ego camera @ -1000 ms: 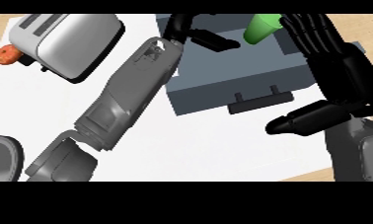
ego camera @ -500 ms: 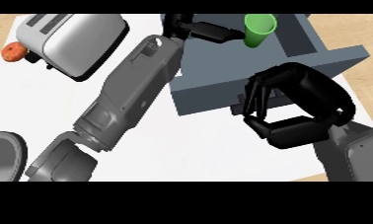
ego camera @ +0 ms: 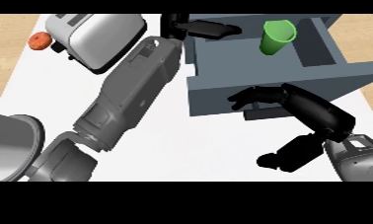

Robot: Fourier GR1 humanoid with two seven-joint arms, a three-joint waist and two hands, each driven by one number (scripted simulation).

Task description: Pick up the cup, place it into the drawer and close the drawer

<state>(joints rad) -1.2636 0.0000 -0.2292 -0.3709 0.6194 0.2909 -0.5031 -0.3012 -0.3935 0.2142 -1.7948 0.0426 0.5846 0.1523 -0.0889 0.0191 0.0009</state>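
A green cup (ego camera: 277, 37) stands upright inside the open grey drawer (ego camera: 320, 81), towards its back. My left hand (ego camera: 200, 27) hovers by the drawer's back left corner, its fingers stretched over the rim towards the cup without touching it. My right hand (ego camera: 291, 103) is in front of the drawer, its straight fingers laid against the drawer's front panel beside the handle (ego camera: 268, 114). The thumb hangs lower, away from the panel. Neither hand holds anything.
A silver toaster (ego camera: 94, 38) sits at the back left, close to my left forearm. An orange fruit (ego camera: 39, 40) lies left of it. A grey round container (ego camera: 15, 146) shows at the lower left edge. Wooden floor borders the white counter.
The right hand, in front of the drawer, opened from curled to straight against the front panel. The left arm barely moved.
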